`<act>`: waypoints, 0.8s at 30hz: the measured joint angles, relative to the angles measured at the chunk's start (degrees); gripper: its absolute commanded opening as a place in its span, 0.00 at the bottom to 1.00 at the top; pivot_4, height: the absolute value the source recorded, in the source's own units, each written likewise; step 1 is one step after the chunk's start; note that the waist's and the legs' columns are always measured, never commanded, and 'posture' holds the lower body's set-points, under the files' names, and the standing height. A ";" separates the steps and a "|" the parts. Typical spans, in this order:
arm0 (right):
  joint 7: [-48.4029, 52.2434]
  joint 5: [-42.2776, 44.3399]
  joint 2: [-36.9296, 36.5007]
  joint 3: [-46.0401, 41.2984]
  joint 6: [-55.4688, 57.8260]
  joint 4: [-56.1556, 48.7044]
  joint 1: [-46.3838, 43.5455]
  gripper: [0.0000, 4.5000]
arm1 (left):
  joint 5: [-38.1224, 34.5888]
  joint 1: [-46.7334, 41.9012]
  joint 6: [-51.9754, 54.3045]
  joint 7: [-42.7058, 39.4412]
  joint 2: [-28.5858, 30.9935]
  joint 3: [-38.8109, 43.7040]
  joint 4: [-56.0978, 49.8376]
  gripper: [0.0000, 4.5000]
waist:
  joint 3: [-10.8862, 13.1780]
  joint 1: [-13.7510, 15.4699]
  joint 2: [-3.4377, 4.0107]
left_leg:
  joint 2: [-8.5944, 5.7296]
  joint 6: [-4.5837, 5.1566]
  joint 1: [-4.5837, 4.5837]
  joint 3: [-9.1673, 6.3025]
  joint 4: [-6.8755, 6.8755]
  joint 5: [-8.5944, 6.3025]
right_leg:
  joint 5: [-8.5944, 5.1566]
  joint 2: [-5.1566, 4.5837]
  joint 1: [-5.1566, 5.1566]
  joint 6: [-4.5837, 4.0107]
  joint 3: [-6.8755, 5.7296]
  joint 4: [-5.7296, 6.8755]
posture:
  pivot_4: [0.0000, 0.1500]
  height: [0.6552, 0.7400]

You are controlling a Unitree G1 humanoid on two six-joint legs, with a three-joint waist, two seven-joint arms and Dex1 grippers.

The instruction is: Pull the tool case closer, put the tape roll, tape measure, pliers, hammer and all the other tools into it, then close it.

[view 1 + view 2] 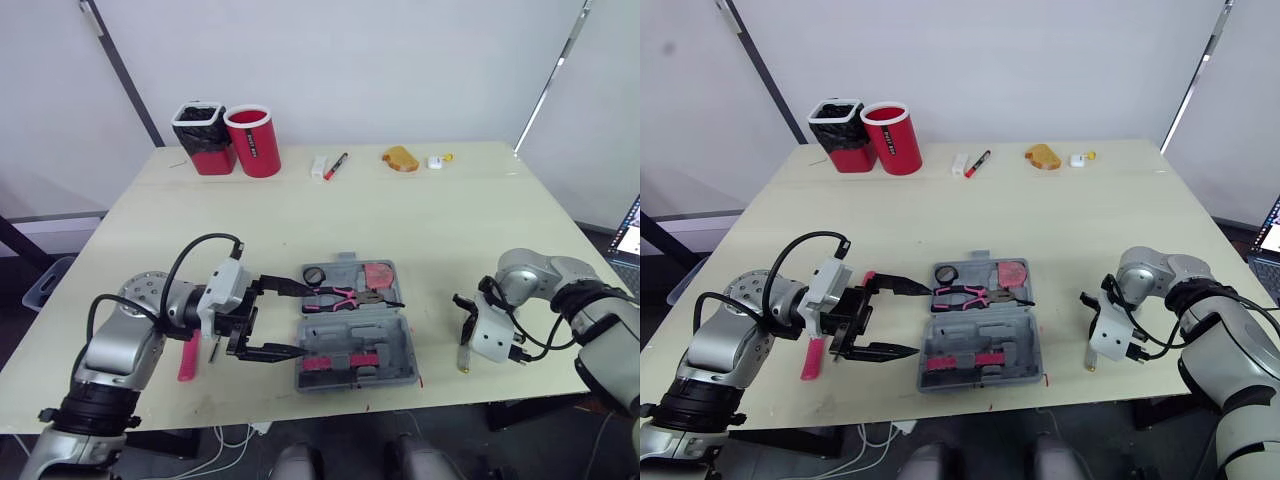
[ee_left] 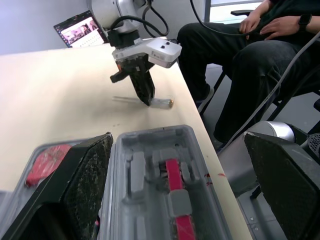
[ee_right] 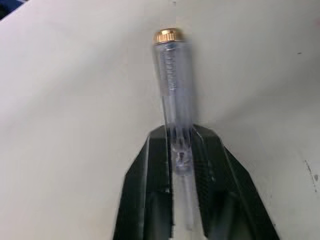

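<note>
Pale table (image 1: pixel 420 230) with tool case (image 1: pixel 362 345), white walls (image 1: pixel 400 60)

One tool case (image 1: pixel 392 332), one pair of pliers (image 1: pixel 340 297), one clear screwdriver (image 3: pixel 172 75), one red marker (image 1: pixel 336 165), two red cups at the far edge of the tabletop (image 1: pixel 430 230), lined cup (image 1: pixel 203 140) beside plain cup (image 1: pixel 252 142)

text: none legible | red cup (image 1: pixel 252 140) beyond tool case (image 1: pixel 390 340): dark label, unreadable | laptop screen (image 2: pixel 80 31): unreadable

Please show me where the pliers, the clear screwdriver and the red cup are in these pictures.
pliers (image 1: pixel 338 297): left eye view, on the pink handles.
clear screwdriver (image 3: pixel 172 70): right wrist view, on the transparent barrel.
red cup (image 1: pixel 255 150): left eye view, on its outer wall.
</note>
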 measured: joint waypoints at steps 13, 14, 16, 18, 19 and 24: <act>13.70 25.90 -8.99 -17.85 64.55 -38.70 23.72 0.01 | -0.06 -0.59 -0.12 0.13 -1.14 -0.75 0.06 1.00 | 0.17 1.92 0.26 | 0.00 -0.01 -0.32 -0.08 -0.01 -0.01 | -0.01 -0.04 -0.19 0.03 -0.10 -0.07 | 1.00 1.00; 12.99 25.89 -9.47 -18.60 66.88 -40.07 24.65 0.01 | -0.05 -0.58 -0.12 0.11 -1.11 -0.73 0.09 1.00 | 0.17 1.96 0.26 | 0.00 0.00 -0.34 -0.08 -0.01 -0.01 | -0.01 -0.04 -0.21 0.03 -0.09 -0.09 | 1.00 1.00; 8.34 27.29 -10.04 -23.69 81.52 -49.23 30.29 0.01 | -0.10 -0.81 -0.09 -0.09 -1.14 -0.75 0.20 1.00 | 0.16 2.01 0.25 | 0.00 -0.01 -0.41 -0.08 0.00 -0.01 | -0.02 -0.02 -0.30 0.03 -0.07 -0.08 | 1.00 1.00; 3.55 29.53 -7.91 -28.21 92.10 -55.99 34.36 0.01 | -0.10 -0.96 -0.08 -0.23 -1.16 -0.79 0.26 1.00 | 0.16 1.74 0.25 | 0.00 -0.01 -0.45 -0.09 0.00 -0.01 | -0.01 0.01 -0.35 0.05 -0.06 -0.05 | 1.00 1.00; 0.62 30.79 -6.20 -30.61 97.64 -59.52 36.15 0.01 | -0.10 -1.09 -0.08 -0.29 -1.17 -0.84 0.29 1.00 | 0.16 1.63 0.25 | 0.00 -0.01 -0.44 -0.09 -0.01 -0.01 | 0.00 0.02 -0.36 0.05 -0.05 -0.04 | 1.00 1.00; -9.30 35.66 -0.91 -38.48 117.37 -73.04 40.93 0.01 | -0.09 -1.36 0.00 -0.72 -1.20 -1.02 0.47 1.00 | 0.16 1.80 0.25 | 0.00 -0.01 -0.52 -0.19 -0.01 -0.01 | 0.01 0.03 -0.39 0.09 -0.13 -0.05 | 1.00 1.00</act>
